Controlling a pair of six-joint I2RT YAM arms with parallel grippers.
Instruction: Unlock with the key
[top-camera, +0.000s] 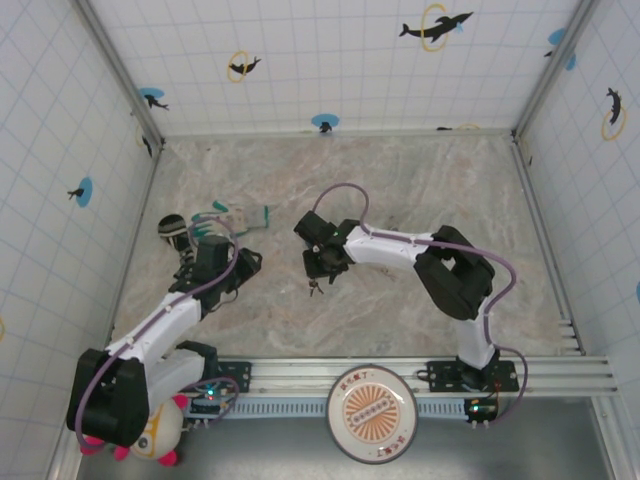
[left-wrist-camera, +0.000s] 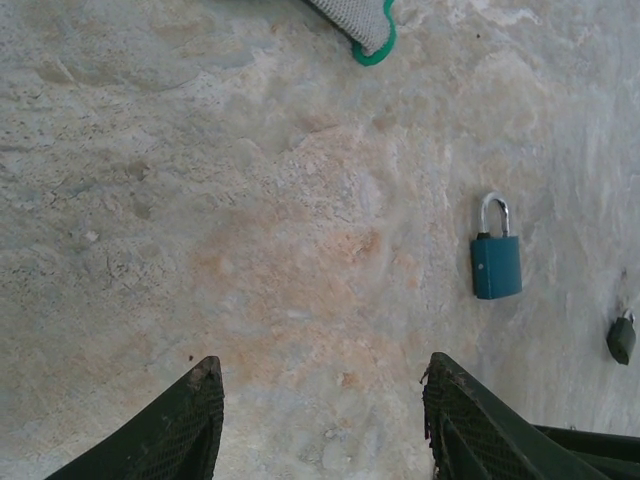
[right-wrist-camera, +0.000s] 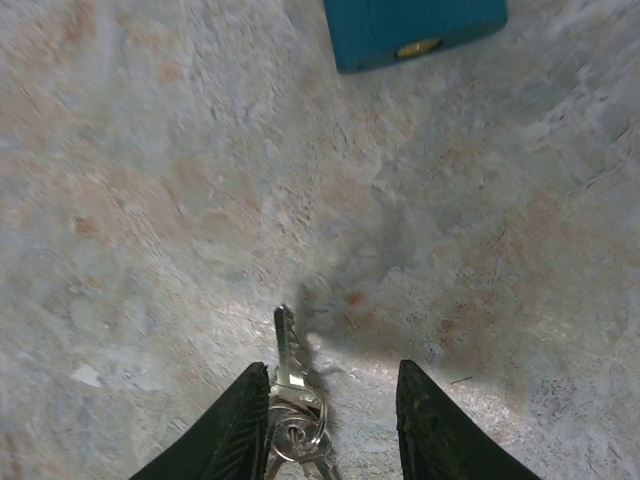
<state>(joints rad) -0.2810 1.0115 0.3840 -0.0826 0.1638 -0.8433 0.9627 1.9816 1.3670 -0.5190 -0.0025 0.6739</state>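
Key (right-wrist-camera: 287, 350), on ring (right-wrist-camera: 296, 432): judged light, stiff, slippery metal; grasp at head. Right hand (right-wrist-camera: 333, 367) part-spread astride it, unclamped; left hand (left-wrist-camera: 321, 360) spread, empty.

Teal padlock (left-wrist-camera: 496, 268) (silver shackle (left-wrist-camera: 494, 212)); silvery key (right-wrist-camera: 288, 352); beige-marbled table (left-wrist-camera: 250, 200).

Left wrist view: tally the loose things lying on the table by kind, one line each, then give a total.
Blue padlock: 1
Small dark padlock: 1
Grey cloth with a green edge: 1
Total: 3
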